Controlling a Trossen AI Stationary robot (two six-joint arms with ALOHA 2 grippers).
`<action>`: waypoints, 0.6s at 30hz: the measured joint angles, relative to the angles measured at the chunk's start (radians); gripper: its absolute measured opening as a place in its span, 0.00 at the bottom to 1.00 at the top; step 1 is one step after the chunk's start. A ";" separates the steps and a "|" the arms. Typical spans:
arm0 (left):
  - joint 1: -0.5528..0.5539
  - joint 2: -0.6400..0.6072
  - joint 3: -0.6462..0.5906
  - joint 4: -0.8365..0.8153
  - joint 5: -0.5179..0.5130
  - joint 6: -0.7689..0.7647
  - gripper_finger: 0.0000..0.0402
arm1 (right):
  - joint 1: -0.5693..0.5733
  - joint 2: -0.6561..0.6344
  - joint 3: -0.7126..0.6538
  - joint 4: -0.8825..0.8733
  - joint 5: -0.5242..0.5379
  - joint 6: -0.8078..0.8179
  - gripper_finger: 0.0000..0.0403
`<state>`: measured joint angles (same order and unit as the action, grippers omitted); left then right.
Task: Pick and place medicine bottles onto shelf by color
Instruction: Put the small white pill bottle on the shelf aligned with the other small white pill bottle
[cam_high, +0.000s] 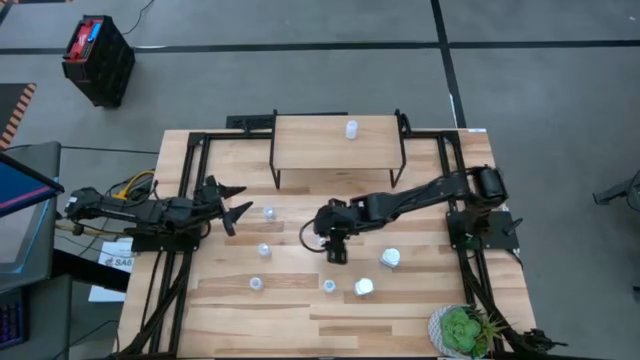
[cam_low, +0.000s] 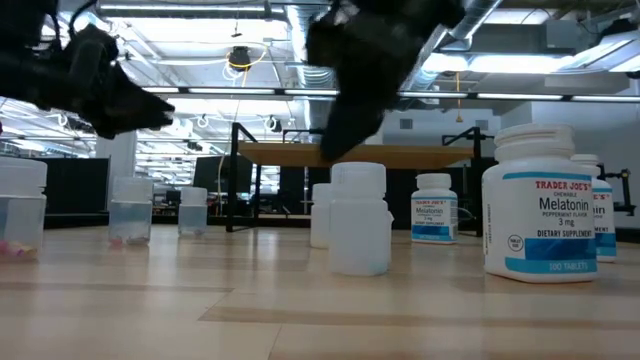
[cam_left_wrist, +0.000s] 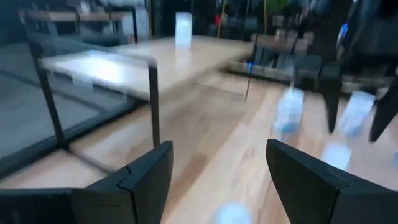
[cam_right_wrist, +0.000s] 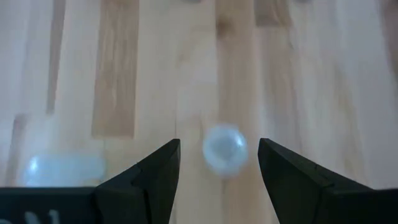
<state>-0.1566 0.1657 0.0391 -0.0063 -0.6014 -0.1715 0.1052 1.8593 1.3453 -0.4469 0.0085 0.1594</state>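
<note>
— Shelf at table's far edge, carrying one bottle. Other bottles?

— Scattered mid-table. Right gripper open, empty, directly above a pale bottle. Left gripper part open, empty, at left.

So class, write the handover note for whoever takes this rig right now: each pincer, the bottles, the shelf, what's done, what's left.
Left pincer: open, empty, waiting at the table's left side.
Right pincer: open, pointing down over a pale-blue bottle mid-table, not gripping it.
Shelf: at the table's far edge, holding one bottle.
Done: that one bottle placed.
Left: blue bottles and white bottles stand on the table, to be shelved by colour.
</note>
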 joint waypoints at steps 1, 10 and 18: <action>0.000 -0.006 0.000 0.001 -0.003 0.001 0.61 | -0.004 0.009 0.000 -0.005 0.001 0.000 0.59; 0.000 0.005 0.000 0.000 0.009 0.010 0.61 | -0.010 0.044 0.000 0.023 0.000 0.000 0.59; 0.000 0.007 0.001 -0.007 0.141 0.102 0.61 | -0.007 0.042 0.001 0.017 0.000 0.000 0.59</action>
<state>-0.1563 0.1722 0.0399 -0.0131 -0.4601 -0.0692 0.0986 1.9015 1.3464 -0.4294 0.0082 0.1593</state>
